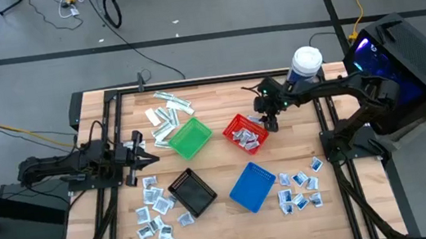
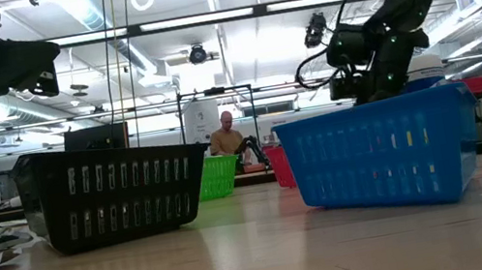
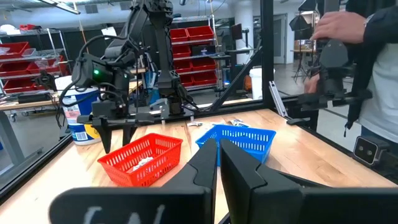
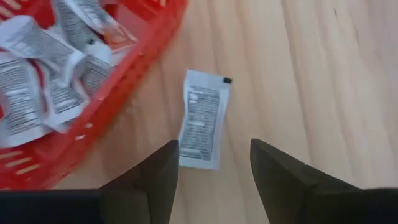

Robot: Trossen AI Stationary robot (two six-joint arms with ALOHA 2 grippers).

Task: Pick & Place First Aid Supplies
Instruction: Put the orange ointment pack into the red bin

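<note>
A: The right gripper (image 4: 214,163) hung with its dark fingers spread and empty, above the wooden table (image 4: 298,74), right beside the red square plastic basket (image 4: 134,81).

B: And the packet?

A: A small flat white sachet with printed text (image 4: 203,118) lay on the wood just ahead of the fingertips, outside the basket and close to its wall. More white sachets (image 4: 43,68) were heaped inside it.

B: The left gripper (image 3: 217,163)?

A: Closed on nothing, well apart at the table's left edge.
</note>
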